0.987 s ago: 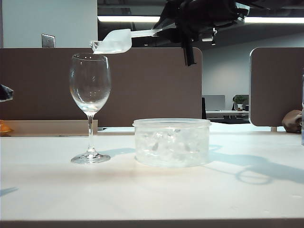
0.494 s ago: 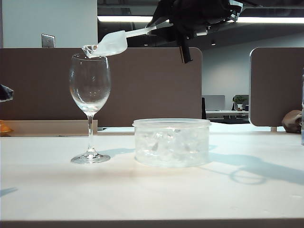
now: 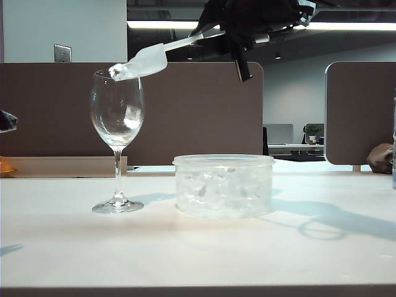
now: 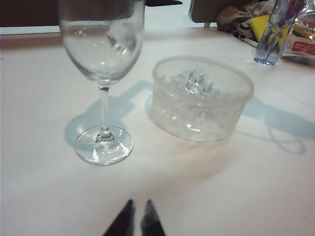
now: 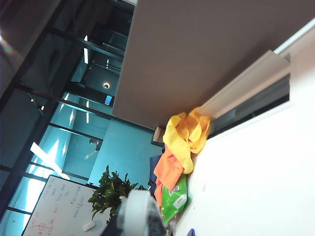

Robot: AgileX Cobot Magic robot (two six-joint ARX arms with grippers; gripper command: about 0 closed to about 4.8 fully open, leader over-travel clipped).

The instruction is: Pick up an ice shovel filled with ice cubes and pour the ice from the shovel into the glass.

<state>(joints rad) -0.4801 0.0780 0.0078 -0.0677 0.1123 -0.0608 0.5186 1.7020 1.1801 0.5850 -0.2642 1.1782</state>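
**Scoop tipped over the wine glass**

At the upper left of the exterior frame, the small translucent white plastic ice shovel [image 3: 143,61] hung tilted, its trough mouth lowest, just above the rim of the tall clear stemmed wine glass [image 3: 117,117]. A whitish ice cube [image 3: 132,115] showed inside the bowl of the glass. The shovel's thin handle ran up and right into the dark right pincer [image 3: 218,32], which was pinching it at the top centre. Below, a squat round translucent plastic tub [image 3: 224,185] of ice stood on the white table [image 3: 198,247], right of the glass and apart from it. The left pincer [image 4: 136,219] sat low over the table with its tips pressed nearly together, holding nothing.
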